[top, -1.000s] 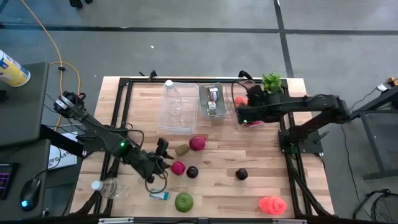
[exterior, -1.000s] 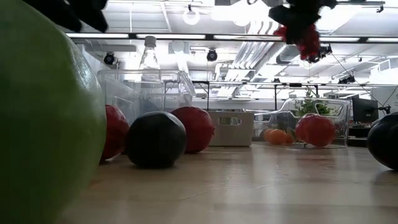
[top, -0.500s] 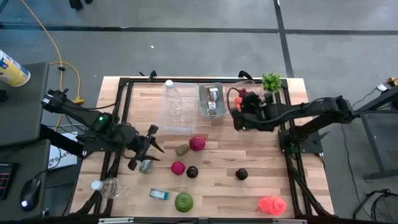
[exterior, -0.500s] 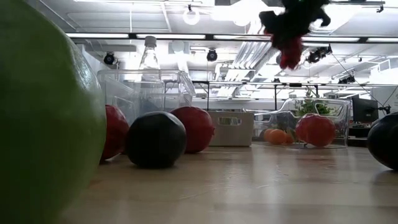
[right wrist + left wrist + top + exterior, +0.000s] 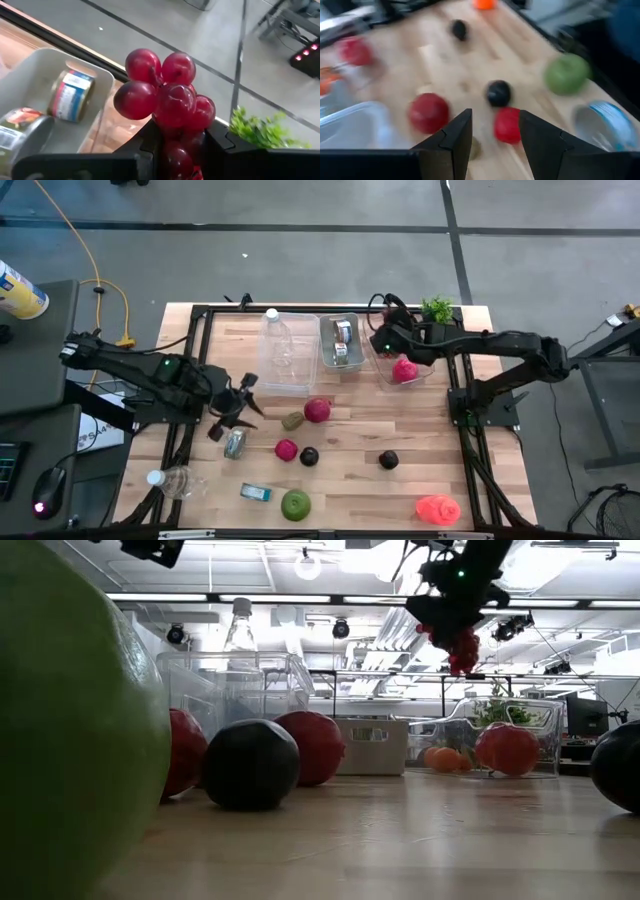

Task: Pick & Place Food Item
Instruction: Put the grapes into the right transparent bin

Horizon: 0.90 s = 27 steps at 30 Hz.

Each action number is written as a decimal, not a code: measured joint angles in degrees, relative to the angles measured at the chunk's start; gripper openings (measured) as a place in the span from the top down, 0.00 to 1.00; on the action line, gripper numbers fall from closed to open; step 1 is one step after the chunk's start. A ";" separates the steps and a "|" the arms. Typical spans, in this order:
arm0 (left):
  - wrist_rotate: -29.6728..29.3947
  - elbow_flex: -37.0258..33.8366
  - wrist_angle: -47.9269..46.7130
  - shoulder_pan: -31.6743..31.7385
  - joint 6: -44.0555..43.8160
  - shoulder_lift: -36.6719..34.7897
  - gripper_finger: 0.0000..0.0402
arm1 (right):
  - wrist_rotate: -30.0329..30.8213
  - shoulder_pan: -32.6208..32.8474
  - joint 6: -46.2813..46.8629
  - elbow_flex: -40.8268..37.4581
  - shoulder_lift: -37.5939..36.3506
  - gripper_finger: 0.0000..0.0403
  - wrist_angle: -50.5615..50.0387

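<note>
A bunch of dark red grapes [image 5: 165, 100] is in my right gripper [image 5: 385, 340], which is shut on it high over the table's far right. In the low view the grapes [image 5: 460, 645] hang well above the table. Just beyond is a clear container [image 5: 420, 375] with a red fruit [image 5: 405, 368] lying in it. My left gripper [image 5: 238, 402] is open at mid-left with nothing between its fingers, raised above a can [image 5: 235, 443] that lies on the table. Loose fruit lies on the wood: a red ball [image 5: 317, 410], a pink one [image 5: 286, 449] and a green apple [image 5: 296, 503]. My right gripper pinches the grape bunch between its two fingers [image 5: 147, 142], which close on the bunch's inner grapes [image 5: 177, 145]. The other grapes stick out past the fingertips. The gripper slants downward. The bunch is lifted clear of everything and droops below the gripper.
A grey bin [image 5: 340, 340] with cans and a clear box [image 5: 285, 350] with a bottle stand along the far edge. A green plant [image 5: 437, 310] is at the far right corner. Two dark fruits [image 5: 309, 456] [image 5: 388, 460], an orange-pink item [image 5: 437, 508] and a bottle [image 5: 170, 480] lie nearer.
My left gripper has pulled back from beside the pink ball toward the table's left and far side, rising and turning; the can lies where the gripper was. My right gripper has carried the grapes toward the far edge and down, staying shut on them.
</note>
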 joint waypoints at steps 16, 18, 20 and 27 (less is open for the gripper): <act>4.66 -0.02 -0.84 2.43 -0.01 -0.13 0.62 | -10.34 -11.07 -12.63 0.02 0.00 0.82 13.43; 4.66 -0.02 -0.50 2.43 0.01 -0.13 0.62 | -11.65 -12.06 -12.70 0.02 0.00 0.82 13.43; 4.66 -0.02 -0.40 2.43 0.08 -0.13 0.62 | -13.31 -12.96 -13.01 0.02 0.00 0.82 13.43; 4.68 -0.02 -0.40 2.43 0.65 -0.13 0.62 | -15.41 -14.79 -13.10 -0.22 0.28 0.82 13.86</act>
